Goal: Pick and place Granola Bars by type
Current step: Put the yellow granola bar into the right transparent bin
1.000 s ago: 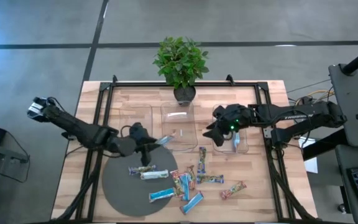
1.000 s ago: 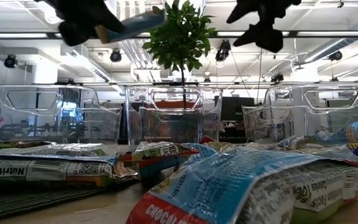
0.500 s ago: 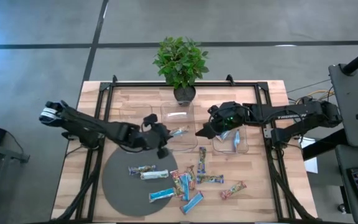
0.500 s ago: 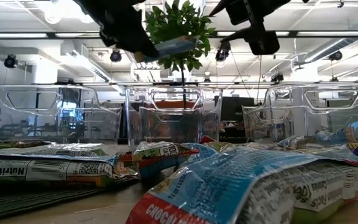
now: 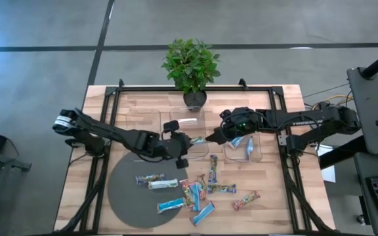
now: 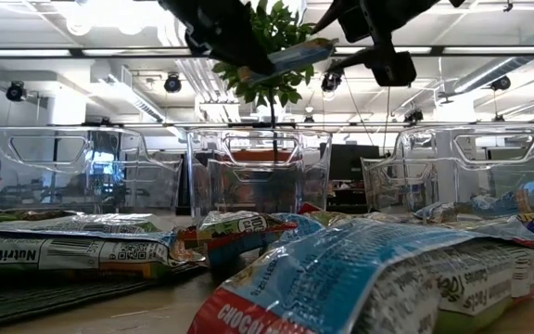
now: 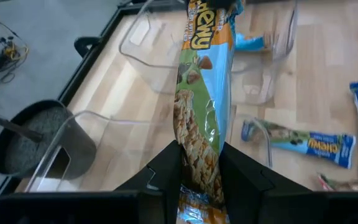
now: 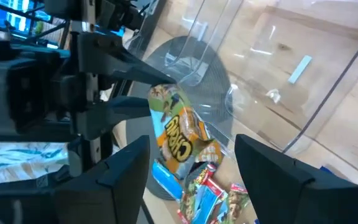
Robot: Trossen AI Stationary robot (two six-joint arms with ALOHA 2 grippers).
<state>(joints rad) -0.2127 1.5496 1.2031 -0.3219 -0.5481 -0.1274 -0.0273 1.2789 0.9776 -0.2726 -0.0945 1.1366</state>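
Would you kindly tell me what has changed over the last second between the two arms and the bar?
The left gripper, jaws shut on a granola bar, has carried it rightward above the middle tray. The right gripper, jaws open, has barely shifted while the bar's free end came towards it. The loose bars, trays and plant stayed put.

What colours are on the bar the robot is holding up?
Green, orange and blue, on the bar in the left gripper; left wrist view shows it best.

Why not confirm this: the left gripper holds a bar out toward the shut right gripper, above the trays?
Not quite: the right gripper is open, as the right wrist view shows. The left gripper does hold a bar toward it above the trays.
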